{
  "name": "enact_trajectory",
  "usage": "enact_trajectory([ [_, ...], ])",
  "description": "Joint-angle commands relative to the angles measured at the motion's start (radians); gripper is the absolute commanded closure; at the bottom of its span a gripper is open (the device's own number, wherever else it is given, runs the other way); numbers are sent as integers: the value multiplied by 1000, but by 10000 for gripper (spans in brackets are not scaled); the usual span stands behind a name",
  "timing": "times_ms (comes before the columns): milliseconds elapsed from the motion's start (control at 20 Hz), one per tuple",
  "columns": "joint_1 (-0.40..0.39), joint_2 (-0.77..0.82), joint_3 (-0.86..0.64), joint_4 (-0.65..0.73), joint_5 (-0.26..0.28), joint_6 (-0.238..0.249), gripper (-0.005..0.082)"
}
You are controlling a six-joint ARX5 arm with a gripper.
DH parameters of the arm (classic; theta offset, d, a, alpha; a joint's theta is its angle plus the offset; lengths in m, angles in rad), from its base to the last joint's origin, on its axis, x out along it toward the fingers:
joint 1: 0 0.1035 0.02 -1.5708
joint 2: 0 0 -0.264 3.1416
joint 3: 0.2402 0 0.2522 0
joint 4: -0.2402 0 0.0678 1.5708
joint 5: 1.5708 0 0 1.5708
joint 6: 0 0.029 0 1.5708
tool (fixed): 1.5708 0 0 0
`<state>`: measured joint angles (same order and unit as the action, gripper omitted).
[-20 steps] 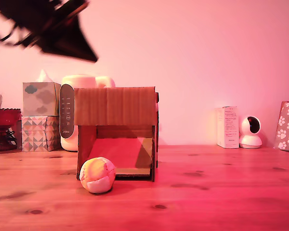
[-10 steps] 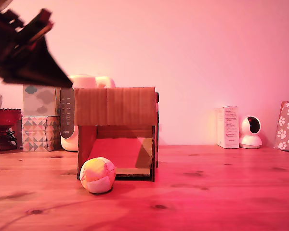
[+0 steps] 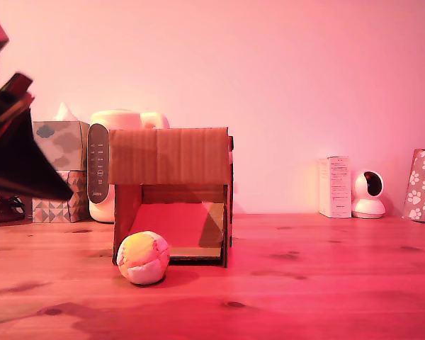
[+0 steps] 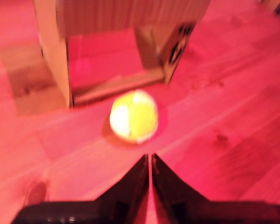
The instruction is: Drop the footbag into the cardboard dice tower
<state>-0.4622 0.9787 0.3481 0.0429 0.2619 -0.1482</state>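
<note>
Footbag [image 4: 133, 116] and gripper [image 4: 149, 161] are apart: in the wrist view the two dark fingertips [image 4: 141, 169] lie pressed together with only a thin slit between them, clenched on nothing, and the ball rests on the wood a little beyond their tips. In the exterior view the gripper [image 3: 60, 193] is a dark wedge at the left edge of the frame, raised above the table [image 3: 304, 283] and pointing down toward the exterior view's right. The footbag [image 3: 143, 258] sits on the tabletop in the lower left-centre of that frame, touching or just in front of the left front corner of the cardboard dice tower [image 3: 171, 195]. The tower stands upright at the centre, its solid upper front above a wide lower opening with a sloped floor inside. Behind it, at the exterior view's left, are stacked patterned tissue boxes [image 3: 59, 170] and a white appliance [image 3: 106, 159]. Toward the right edge stand a white carton [image 3: 335, 187], a small white camera [image 3: 369, 194] and a paw-print bag [image 3: 423, 185].
</note>
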Motion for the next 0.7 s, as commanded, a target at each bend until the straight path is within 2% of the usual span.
enact_trajectory([
  [0,1,3,-16,5,3,-2,784],
  [150,1,4,-16,12,3,-1,779],
  [200,0,9,-16,17,8,5,752],
  [250,-3,12,-16,27,25,18,635],
  [350,-14,32,-16,84,25,18,166],
  [400,-17,46,-16,113,26,18,28],
  [450,-23,60,-16,138,25,18,-20],
  [650,-43,147,-16,248,17,18,-14],
])
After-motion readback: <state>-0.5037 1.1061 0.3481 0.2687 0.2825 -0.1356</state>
